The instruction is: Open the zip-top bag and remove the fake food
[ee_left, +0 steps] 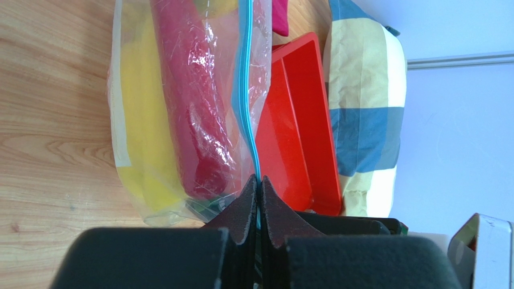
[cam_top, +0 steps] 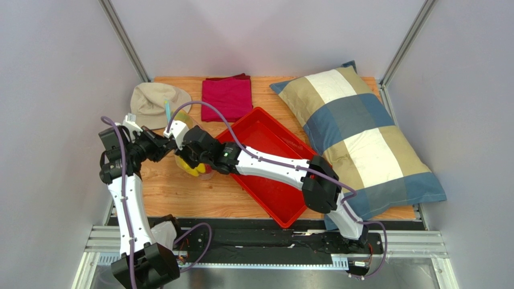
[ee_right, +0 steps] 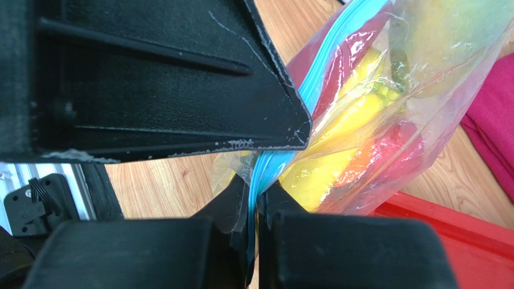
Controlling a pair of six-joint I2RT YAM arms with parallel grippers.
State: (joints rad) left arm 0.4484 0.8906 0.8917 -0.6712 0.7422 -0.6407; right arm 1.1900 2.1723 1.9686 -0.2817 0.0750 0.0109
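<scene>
Filled zip-top bag (cam_top: 194, 167) being pinched on a table (cam_top: 181, 195) beside a red tray (cam_top: 274, 198).
Overhead: left gripper (cam_top: 164, 144) and right gripper (cam_top: 180, 149) are meeting at it. Left wrist: fingers (ee_left: 244, 205) are clamping the blue zip strip (ee_left: 244, 90). Right wrist: fingers are clamping it too, fake food (ee_right: 338, 120) inside. If either is holding both lips, pulling could drag it unopened.

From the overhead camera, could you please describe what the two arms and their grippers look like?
Both the left arm and the right arm have white links joined by chunky black joint housings, with a purple cable running along each. The left gripper and the right gripper have matte black, wedge-shaped fingers that taper to narrow tips.
</scene>
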